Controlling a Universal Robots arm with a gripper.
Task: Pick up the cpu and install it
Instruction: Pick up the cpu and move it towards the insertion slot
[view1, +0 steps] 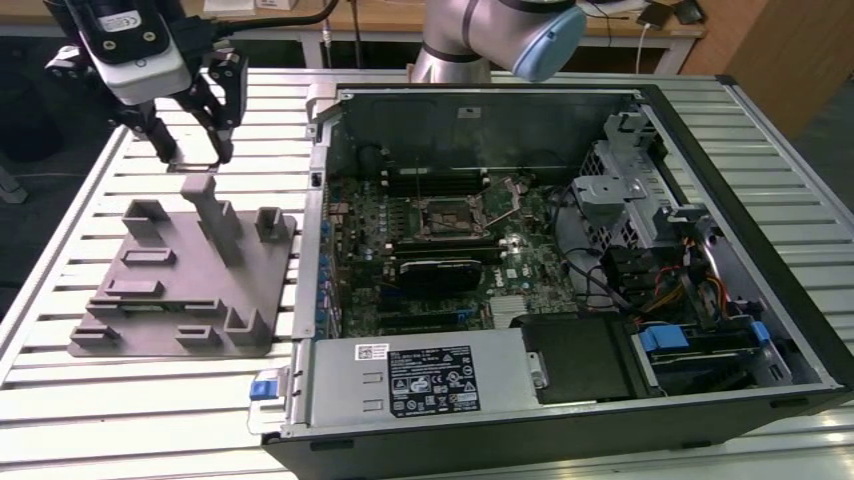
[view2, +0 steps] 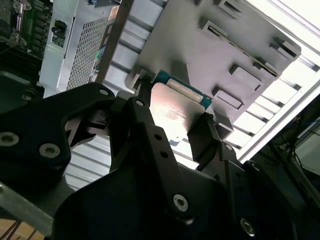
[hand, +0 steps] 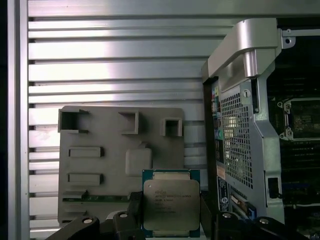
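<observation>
The cpu (hand: 171, 202) is a flat square chip with a silver-grey top and a thin green rim. My gripper (hand: 171, 212) is shut on it, with a black finger (hand: 134, 207) pressed against each of two opposite edges. In the second wrist view the cpu (view2: 177, 107) sits between the fingertips (view2: 204, 131), held in the air above the grey fixture block (view2: 215, 45). In the exterior view my gripper (view1: 195, 150) hangs over the far end of the fixture block (view1: 187, 290), at the exterior view's left of the open computer case. The black cpu socket (view1: 447, 215) lies in the middle of the motherboard.
The open computer case (view1: 694, 110) lies on a slatted metal table (view1: 80, 400), its wall (hand: 240, 125) close to the fixture. Inside are a power supply (view1: 427, 375), drive cages (view1: 641, 190) and cable bundles (view1: 667, 290). The arm's base (view1: 461, 40) stands behind the case.
</observation>
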